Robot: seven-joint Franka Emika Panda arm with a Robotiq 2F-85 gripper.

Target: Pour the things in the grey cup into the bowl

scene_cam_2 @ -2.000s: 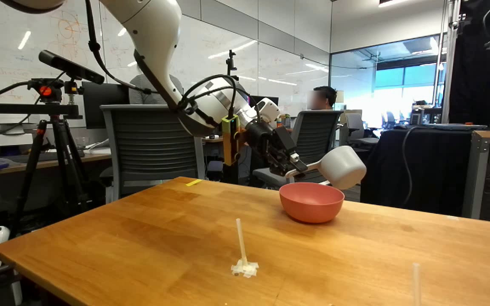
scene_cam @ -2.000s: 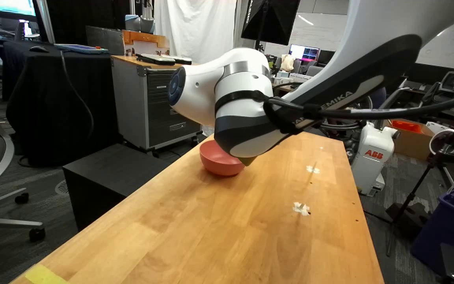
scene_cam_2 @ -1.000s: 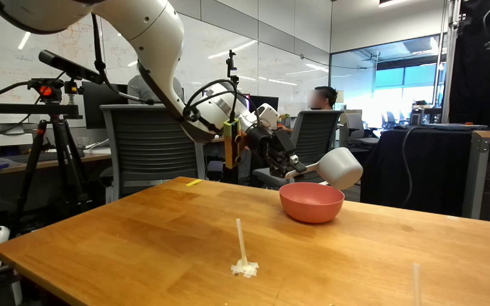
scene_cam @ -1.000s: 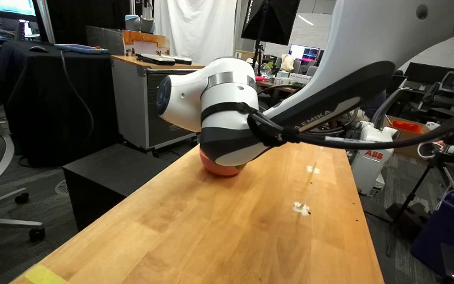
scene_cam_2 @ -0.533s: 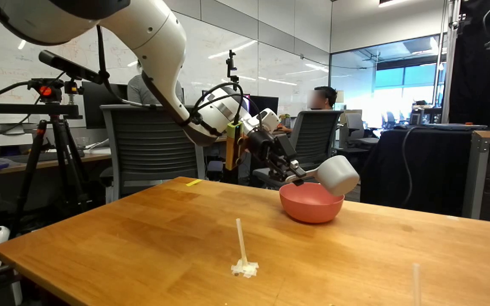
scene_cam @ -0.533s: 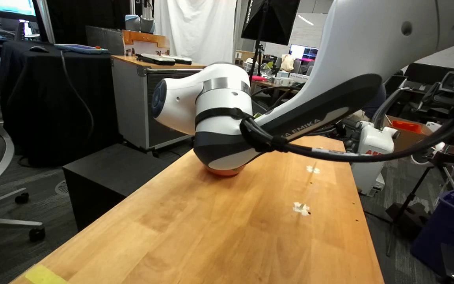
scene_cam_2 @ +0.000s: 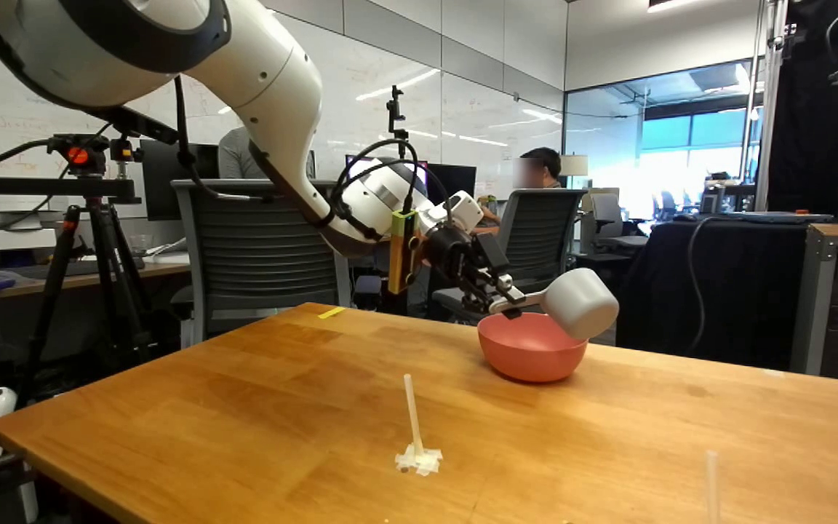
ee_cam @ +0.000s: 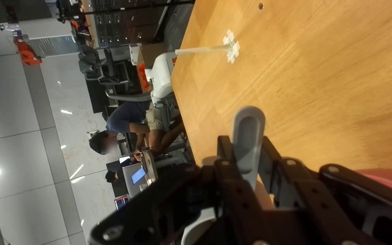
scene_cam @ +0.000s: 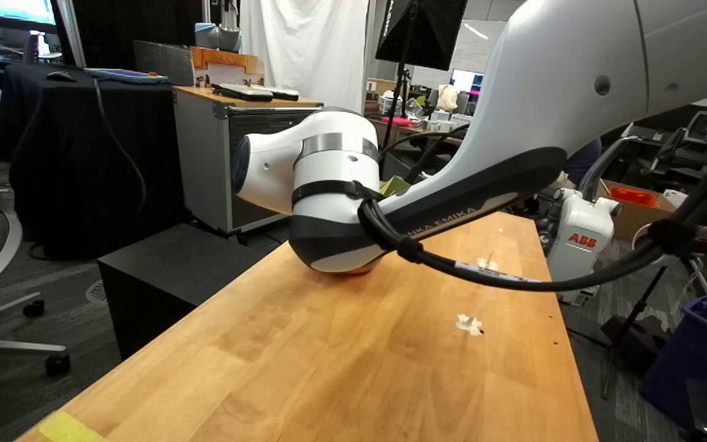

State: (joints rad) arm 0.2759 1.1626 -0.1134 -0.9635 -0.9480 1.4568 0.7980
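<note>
Wrist view: my end effector (ee_cam: 246, 147) is set narrow, its fingers (ee_cam: 224, 148) on either side of the grey handle (ee_cam: 249, 129), gripping it; the handle's rounded end protrudes beyond them.
Grey cup (scene_cam_2: 580, 303): noted in an exterior view, tilted, at the other end of that handle. It lies to the right of my end effector in the picture, clear of my fingers; I bear it by the handle alone.
Bowl (scene_cam_2: 532, 364): pink-red, upright on the table (scene_cam_2: 259, 407). In the same picture my end effector appears just above its rim, and the cup overlaps the rim's right side; whether they touch I cannot tell. The wrist view shows a curve of the bowl at lower right.
Things to be poured: location not established; the cup's inside and the bowl's floor are hidden from me.
Arm (scene_cam: 329, 202): in an exterior view it covers my end effector and the cup, leaving a thin edge of the bowl visible beneath.
Pale stick (scene_cam_2: 412, 411): standing on the table in a patch of white tape (scene_cam_2: 430, 461), well apart from my end effector.
</note>
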